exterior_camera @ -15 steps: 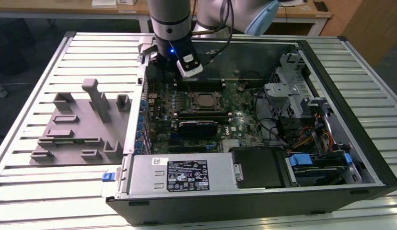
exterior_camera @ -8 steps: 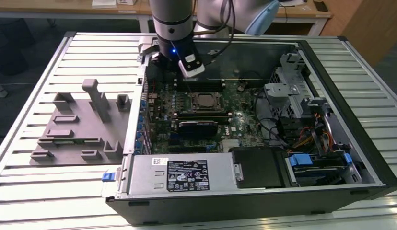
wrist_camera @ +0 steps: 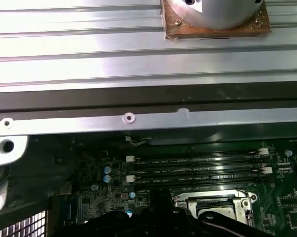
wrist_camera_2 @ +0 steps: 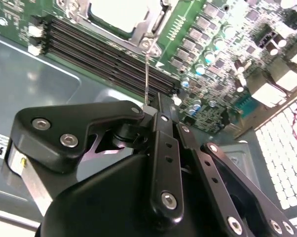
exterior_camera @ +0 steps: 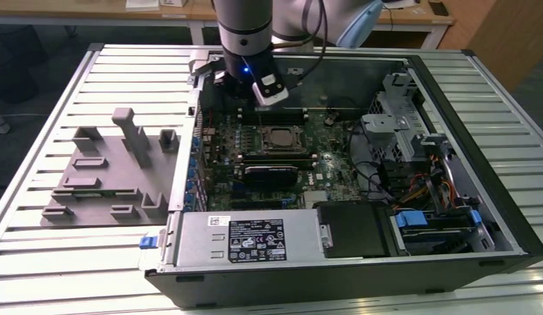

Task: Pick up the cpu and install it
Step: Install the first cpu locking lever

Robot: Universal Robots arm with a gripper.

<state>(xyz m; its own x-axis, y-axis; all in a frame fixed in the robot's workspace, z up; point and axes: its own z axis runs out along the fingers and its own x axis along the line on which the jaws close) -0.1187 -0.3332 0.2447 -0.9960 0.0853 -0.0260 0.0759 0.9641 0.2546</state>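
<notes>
- One gripper (wrist_camera_2: 149, 107) hangs low inside the open computer case (exterior_camera: 341, 282), just over the green board (wrist_camera_2: 222, 74).
- Its two black fingers (wrist_camera_2: 79, 128) look pressed together. They seem to pinch the end of a thin metal lever (wrist_camera_2: 147, 74) that stands up from the socket frame (wrist_camera_2: 138, 34).
- The cpu (wrist_camera_2: 120, 14) lies in that frame with its pale, shiny top facing up. In the exterior view it sits in the middle of the board, near the arm's end.
- I think the chip is already in its place, and the step in hand is working the lever that locks it down.
- To do this well, the grip on the lever should be firm. The rod is thin and smooth and could slip out.
- The move should be slow and follow the lever's own swing. A straight push may bend the rod.
- The long dark memory slots (wrist_camera_2: 104, 52) run just beside the frame, so the fingers should keep off them.
- The small round parts (wrist_camera_2: 200, 69) on the board are near too, and a bump could hurt them.
- The chip should lie flat while the lever is worked. It looks flat, but I cannot see all its corners.
- The grey block (exterior_camera: 105, 170) rests on the table (exterior_camera: 44, 262) at the exterior view's left, well apart from the gripper.
</notes>
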